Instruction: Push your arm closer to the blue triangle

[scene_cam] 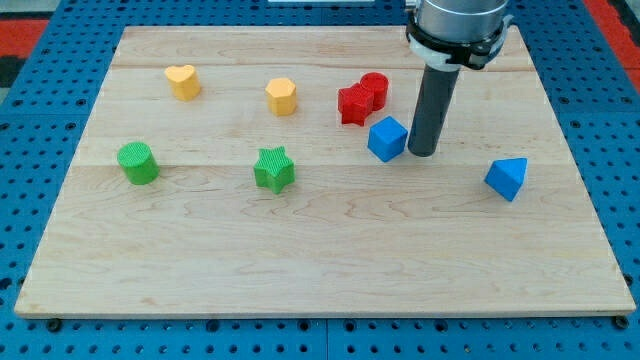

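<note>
The blue triangle (pixel 507 178) lies on the wooden board (pixel 320 250) at the view's right. My tip (pixel 422 153) stands on the board well to the left of it and slightly higher in the view. The tip is right beside the blue cube (pixel 387 138), just off its right side, very close or touching. The dark rod rises from the tip to the arm's grey mount (pixel 455 25) at the view's top.
A red star (pixel 353 104) and a red cylinder (pixel 374 89) sit together up-left of the tip. A yellow pentagon-like block (pixel 282 96), a yellow heart (pixel 183 81), a green star (pixel 273 169) and a green cylinder (pixel 137 163) lie further left.
</note>
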Motion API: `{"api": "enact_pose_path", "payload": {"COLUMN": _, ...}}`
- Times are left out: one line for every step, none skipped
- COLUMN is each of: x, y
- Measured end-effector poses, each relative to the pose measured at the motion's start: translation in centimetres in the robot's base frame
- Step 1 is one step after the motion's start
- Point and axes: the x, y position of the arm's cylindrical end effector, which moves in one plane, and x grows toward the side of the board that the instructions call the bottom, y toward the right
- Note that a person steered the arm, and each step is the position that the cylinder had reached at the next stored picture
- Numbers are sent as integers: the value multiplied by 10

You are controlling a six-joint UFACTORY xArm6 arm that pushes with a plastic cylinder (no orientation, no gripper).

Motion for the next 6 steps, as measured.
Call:
{"api": "enact_pose_path", "payload": {"x": -12, "y": -8}}
{"api": "enact_pose_path", "payload": {"x": -17, "y": -9}}
{"api": "enact_pose_path", "payload": {"x": -3, "y": 8}}
{"api": "enact_pose_path", "payload": {"x": 8, "y": 59}}
{"api": "enact_pose_path", "payload": {"x": 9, "y": 125}}
{"api": "enact_pose_path", "payload": {"x": 19, "y": 174}}
